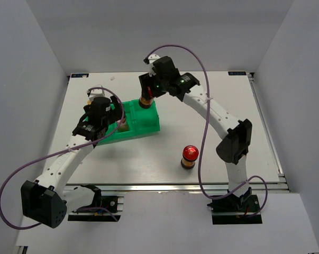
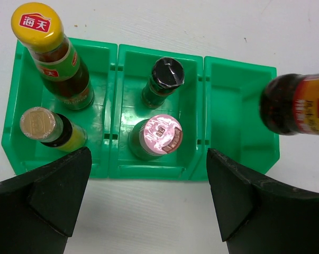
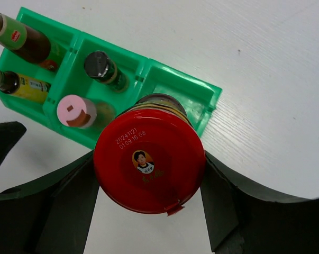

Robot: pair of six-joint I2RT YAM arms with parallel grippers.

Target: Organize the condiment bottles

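The green tray (image 1: pixel 148 123) has three compartments. My right gripper (image 1: pixel 148 91) is shut on a dark red-lidded jar (image 3: pixel 148 159) and holds it over the tray's bare right compartment (image 2: pixel 236 114). That jar also shows at the right of the left wrist view (image 2: pixel 299 104). The left compartment holds a brown yellow-capped bottle and a smaller tan-capped bottle. The middle one holds the grey-capped bottle (image 2: pixel 167 72) and the pink-capped bottle (image 2: pixel 162 133). A second red-lidded jar (image 1: pixel 189 157) stands on the table. My left gripper (image 2: pixel 148 198) is open and empty at the tray's near side.
The white table (image 1: pixel 212 106) is walled by grey panels on the left, back and right. A metal rail (image 1: pixel 175 186) runs along the near edge by the arm bases. Purple cables loop off both arms.
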